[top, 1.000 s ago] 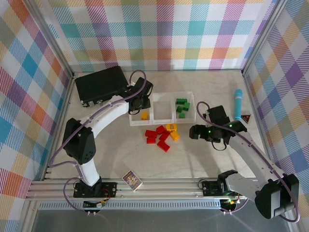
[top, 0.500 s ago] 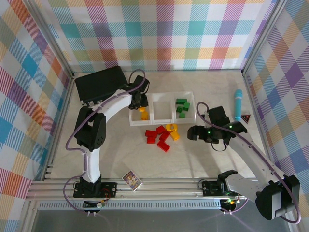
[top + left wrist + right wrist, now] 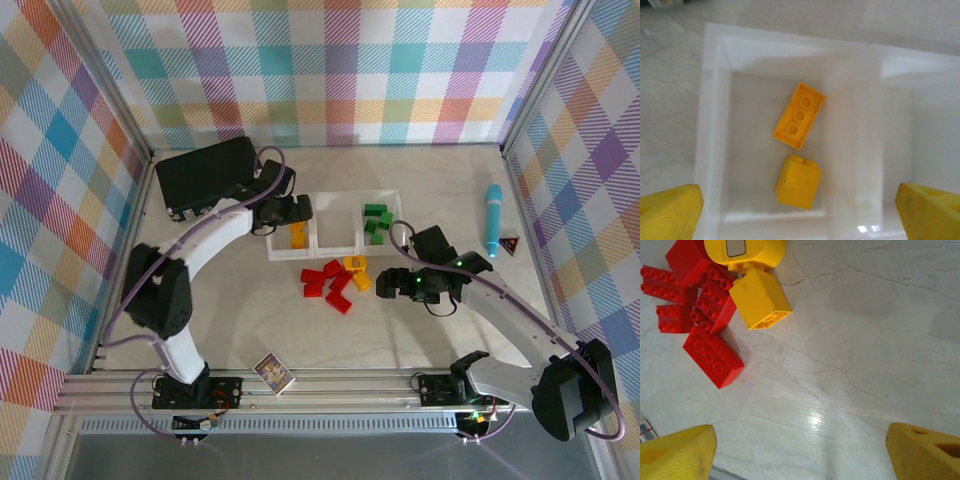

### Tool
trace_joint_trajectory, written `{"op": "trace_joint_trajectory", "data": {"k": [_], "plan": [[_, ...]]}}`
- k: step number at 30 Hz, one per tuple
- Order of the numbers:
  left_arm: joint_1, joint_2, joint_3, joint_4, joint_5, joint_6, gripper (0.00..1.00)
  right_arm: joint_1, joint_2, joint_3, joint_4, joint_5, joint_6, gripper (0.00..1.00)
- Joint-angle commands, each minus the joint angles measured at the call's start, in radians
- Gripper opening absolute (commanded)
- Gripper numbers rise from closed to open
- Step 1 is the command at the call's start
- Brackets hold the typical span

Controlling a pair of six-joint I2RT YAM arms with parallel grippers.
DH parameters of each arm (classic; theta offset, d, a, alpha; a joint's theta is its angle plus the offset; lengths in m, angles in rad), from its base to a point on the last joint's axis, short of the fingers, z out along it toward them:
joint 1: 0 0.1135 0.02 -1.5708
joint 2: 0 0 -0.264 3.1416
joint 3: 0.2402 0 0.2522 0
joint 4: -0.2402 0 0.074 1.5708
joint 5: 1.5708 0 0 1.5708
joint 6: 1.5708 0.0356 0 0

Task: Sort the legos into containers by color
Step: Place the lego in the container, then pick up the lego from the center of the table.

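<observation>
Left gripper (image 3: 298, 213) hangs over the left tray (image 3: 710, 150), jaws spread, empty — two yellow legos (image 3: 799, 116) lie inside, clear of its walls. Right gripper (image 3: 388, 284), jaws spread, hovers above bare table (image 3: 855, 340) at 3 o'clock of the loose pile (image 3: 335, 277).

- Trays (image 3: 335, 230): you have three, joined in a row.
- Yellow bricks (image 3: 799, 116): you are looking at four. Two lie in the left tray (image 3: 712, 150) and two sit loose on the table (image 3: 865, 340), beside the red pile.
- Red bricks (image 3: 713, 358): at least five in one loose cluster; they overlap too much for you to count exactly.
- Green bricks (image 3: 377, 222): about four in the right tray (image 3: 398, 240), packed too closely to be sure.
- Black case (image 3: 205, 178): one.
- Blue tube (image 3: 493, 215): one.
- Picture card (image 3: 272, 373): one.
- Small dark triangle (image 3: 509, 244): one.
</observation>
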Motion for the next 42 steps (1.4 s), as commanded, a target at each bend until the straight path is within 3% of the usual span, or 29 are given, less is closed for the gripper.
{"op": "trace_joint_trajectory", "data": {"k": [1,6,17,30,42], "plan": [[-0.005,-0.121,-0.080,0.069,0.056,-0.014,1.00,0.027,0.053,0.010,0.036,0.040,0.002,0.88],[-0.009,-0.231,-0.210,0.096,0.135,-0.036,1.00,0.111,0.195,0.083,0.027,0.142,-0.030,0.88],[-0.012,-0.558,-0.510,0.131,0.202,-0.024,1.00,0.137,0.415,0.211,0.070,0.199,-0.095,0.88],[-0.014,-0.891,-0.687,-0.017,0.150,-0.087,1.00,0.168,0.594,0.354,0.065,0.187,-0.159,0.90],[-0.013,-0.914,-0.749,-0.081,0.113,-0.128,1.00,0.207,0.693,0.421,0.033,0.223,-0.161,0.81]]}}
